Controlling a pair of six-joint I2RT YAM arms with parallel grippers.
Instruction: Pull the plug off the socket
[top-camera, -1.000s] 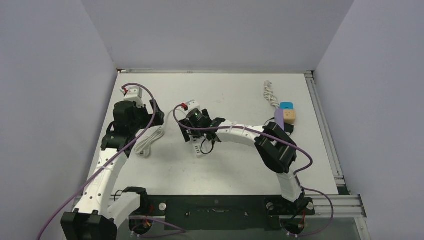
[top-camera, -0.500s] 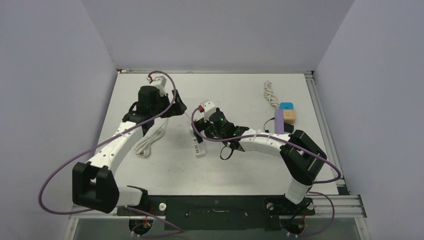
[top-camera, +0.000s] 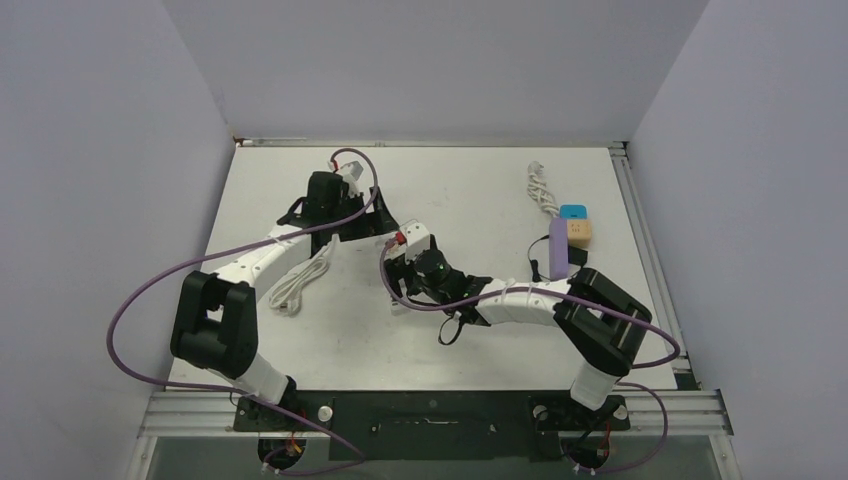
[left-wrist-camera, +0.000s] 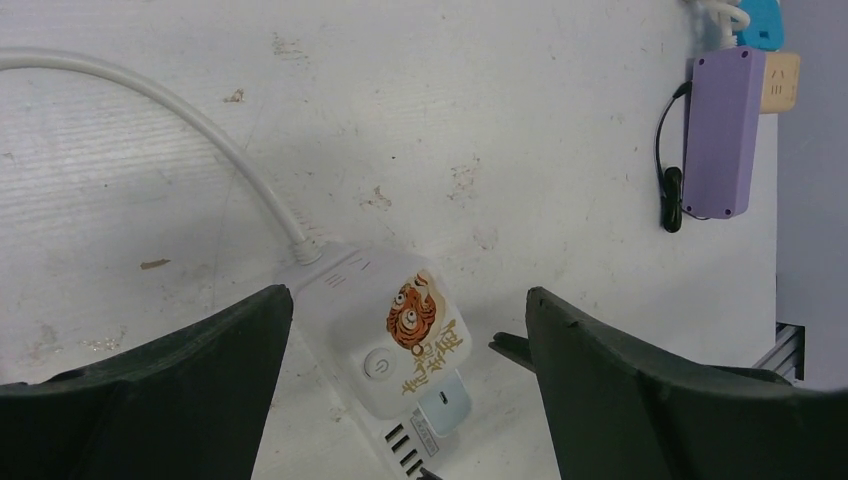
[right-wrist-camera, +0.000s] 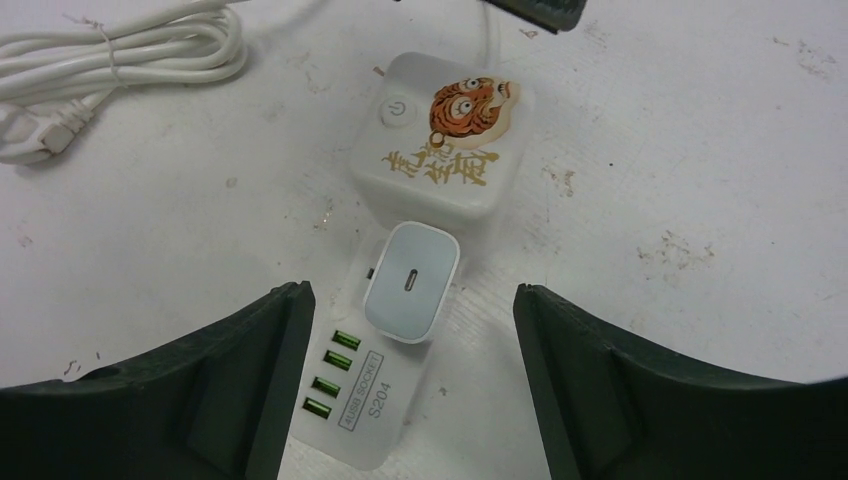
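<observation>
The white socket strip (right-wrist-camera: 436, 150) holds a separate white cube with a tiger sticker and a power button, has several green USB ports and lies flat on the table. A small white plug (right-wrist-camera: 410, 282) sits in it beside the USB ports. My right gripper (right-wrist-camera: 410, 292) is open, its fingers either side of the plug and not touching it. My left gripper (left-wrist-camera: 408, 298) is open above the strip's tiger end (left-wrist-camera: 405, 335), with the plug (left-wrist-camera: 443, 408) at the bottom edge. In the top view both grippers (top-camera: 380, 232) (top-camera: 402, 288) meet over the strip (top-camera: 398, 304), which is mostly hidden.
A bundled white cable (top-camera: 298, 282) lies left of the strip and shows in the right wrist view (right-wrist-camera: 120, 50). A purple box (top-camera: 558, 252), a blue block (top-camera: 573, 211), a tan block (top-camera: 581, 232) and a coiled white cord (top-camera: 540, 190) sit at the far right.
My left arm has swung right from the table's left side to above the strip. My right gripper has shifted slightly and stays over the strip.
</observation>
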